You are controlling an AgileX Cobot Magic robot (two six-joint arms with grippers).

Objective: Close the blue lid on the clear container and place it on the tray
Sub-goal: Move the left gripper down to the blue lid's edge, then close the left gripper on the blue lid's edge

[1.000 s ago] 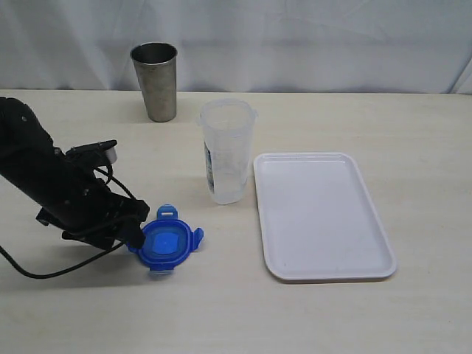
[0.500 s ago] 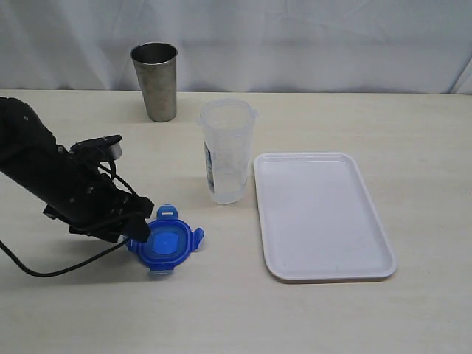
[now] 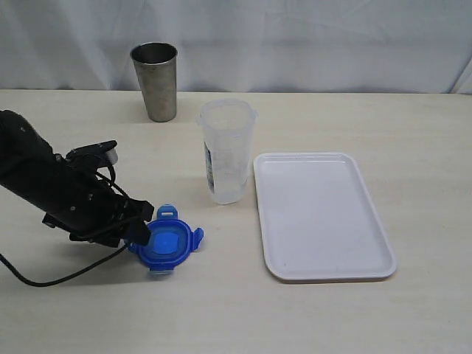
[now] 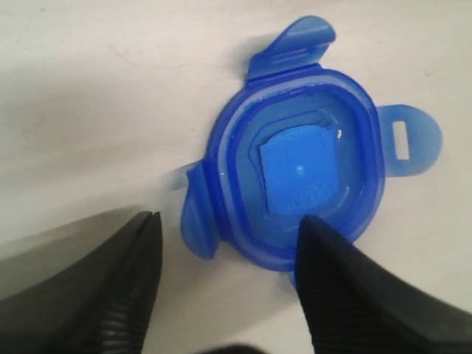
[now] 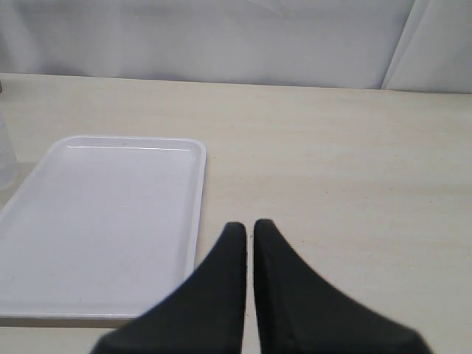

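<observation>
The left gripper [image 4: 228, 221] has kept its height, jaws open at the edge of the blue lid [image 4: 299, 177]. The lid lies unmoved, not grabbed yet. The right gripper [image 5: 248, 225] is shut.

You cannot read the label on the clear container [image 3: 227, 151], and the left gripper [image 3: 140, 231] hides one edge of the blue lid [image 3: 169, 242] in the exterior view.
</observation>
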